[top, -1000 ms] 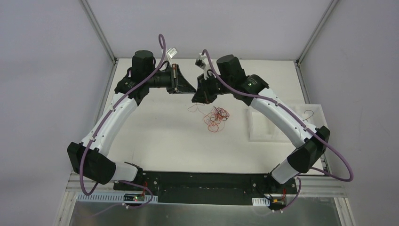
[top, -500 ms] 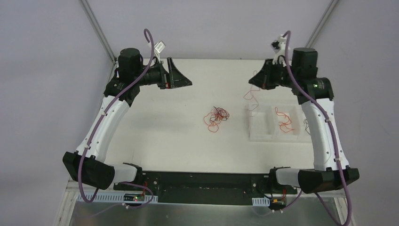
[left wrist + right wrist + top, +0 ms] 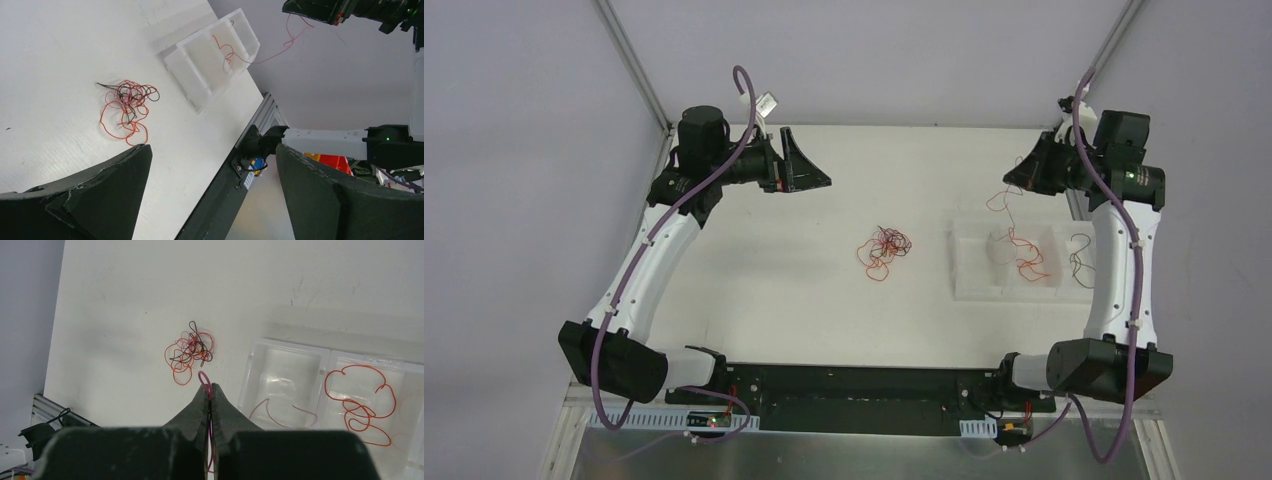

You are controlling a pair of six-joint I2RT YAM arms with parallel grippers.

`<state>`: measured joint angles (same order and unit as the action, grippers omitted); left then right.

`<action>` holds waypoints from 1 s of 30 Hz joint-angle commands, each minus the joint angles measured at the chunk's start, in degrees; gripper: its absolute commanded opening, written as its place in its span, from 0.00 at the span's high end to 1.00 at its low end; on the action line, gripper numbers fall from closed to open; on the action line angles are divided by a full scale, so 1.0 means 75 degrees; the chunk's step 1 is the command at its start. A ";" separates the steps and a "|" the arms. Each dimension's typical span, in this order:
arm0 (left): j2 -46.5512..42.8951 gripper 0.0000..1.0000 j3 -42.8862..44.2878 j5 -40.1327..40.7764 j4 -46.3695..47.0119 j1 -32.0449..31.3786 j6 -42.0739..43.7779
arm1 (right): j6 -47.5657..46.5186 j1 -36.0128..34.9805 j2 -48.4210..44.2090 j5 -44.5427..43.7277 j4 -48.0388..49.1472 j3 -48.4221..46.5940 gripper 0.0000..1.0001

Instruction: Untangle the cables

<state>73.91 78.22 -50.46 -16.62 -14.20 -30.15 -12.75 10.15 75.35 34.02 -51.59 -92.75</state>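
Right hand (image 3: 1011, 181) swung over tray (image 3: 970, 291), pinched red cable (image 3: 203, 376) dangling below

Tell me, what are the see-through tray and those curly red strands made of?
Tray: probably moulded plastic, frosted-clear; the table shows through its walls.
Strands: likely thin plastic-coated wire, mostly red-orange, a few black; they hold springy loops.

- Left arm (image 3: 652, 250) reaches forward along the left side, wrist turned inward. The left gripper (image 3: 809, 157) hangs above the table, jaws spread wide.
- Right arm (image 3: 1116, 262) stands extended toward the far right corner. The right gripper (image 3: 1009, 181) points inward, fingers pinched together on a cable (image 3: 203, 376).
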 commanded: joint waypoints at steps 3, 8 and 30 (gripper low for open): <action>-0.0164 0.01 -0.0148 0.0040 0.0201 0.0006 0.0259 | 0.0308 0.0087 0.0195 0.0408 0.0978 0.0764 1.00; -0.0148 0.01 -0.0151 0.0017 0.0198 0.0006 0.0257 | 0.0459 0.0045 0.0309 0.0265 0.2035 0.1866 1.00; -0.0193 0.01 -0.0607 0.0144 0.0201 0.0006 0.0651 | -0.1446 -0.0717 0.1680 -0.2003 0.3275 0.3753 0.80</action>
<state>73.78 74.02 -49.39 -16.67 -14.20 -26.83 -20.95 5.65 86.87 22.44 -28.69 -63.72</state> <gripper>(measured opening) 0.990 0.129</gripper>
